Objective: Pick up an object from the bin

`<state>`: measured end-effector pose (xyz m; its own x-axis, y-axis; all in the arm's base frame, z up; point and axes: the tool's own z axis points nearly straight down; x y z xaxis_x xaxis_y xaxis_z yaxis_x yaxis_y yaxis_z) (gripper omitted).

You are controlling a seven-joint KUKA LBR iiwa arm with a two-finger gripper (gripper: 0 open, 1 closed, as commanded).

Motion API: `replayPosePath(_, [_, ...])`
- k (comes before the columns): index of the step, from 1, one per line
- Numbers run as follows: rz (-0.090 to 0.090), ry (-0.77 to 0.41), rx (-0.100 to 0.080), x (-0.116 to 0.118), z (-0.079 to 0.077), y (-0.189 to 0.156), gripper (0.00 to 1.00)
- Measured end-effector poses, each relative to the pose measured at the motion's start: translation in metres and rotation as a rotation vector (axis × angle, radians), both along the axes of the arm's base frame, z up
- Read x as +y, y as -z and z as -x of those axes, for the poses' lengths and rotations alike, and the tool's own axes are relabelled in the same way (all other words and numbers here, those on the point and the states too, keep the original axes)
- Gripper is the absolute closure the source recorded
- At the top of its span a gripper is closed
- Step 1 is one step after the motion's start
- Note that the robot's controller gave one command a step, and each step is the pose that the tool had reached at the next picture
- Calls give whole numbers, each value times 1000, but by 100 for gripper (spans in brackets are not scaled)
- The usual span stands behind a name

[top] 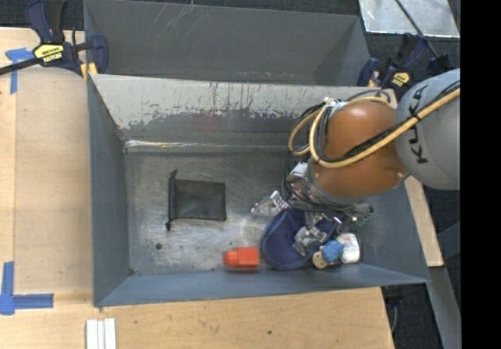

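Camera view, lower right of the frame: the gripper point(311, 228) hangs over a dark blue rounded thing point(278, 250), which spreads slightly leftward beneath it; an orange block point(242, 259) lies just left; whether the gripper clasps anything cannot be told.

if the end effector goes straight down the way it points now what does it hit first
Probably the dark blue rounded thing right under the end effector, at the near right of the bin; depth is unclear.

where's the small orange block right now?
Camera view: the orange block lies on the bin floor by the near wall, just left of the dark blue cloth and below-right of the black pouch.
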<state>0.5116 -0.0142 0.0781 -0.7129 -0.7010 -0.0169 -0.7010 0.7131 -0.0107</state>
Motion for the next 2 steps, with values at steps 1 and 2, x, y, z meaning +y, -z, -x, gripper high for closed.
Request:
replayPosePath(1, [8,3,12,-4,2,-1,100])
replayPosePath(2, [4,6,12,-4,0,-65,100])
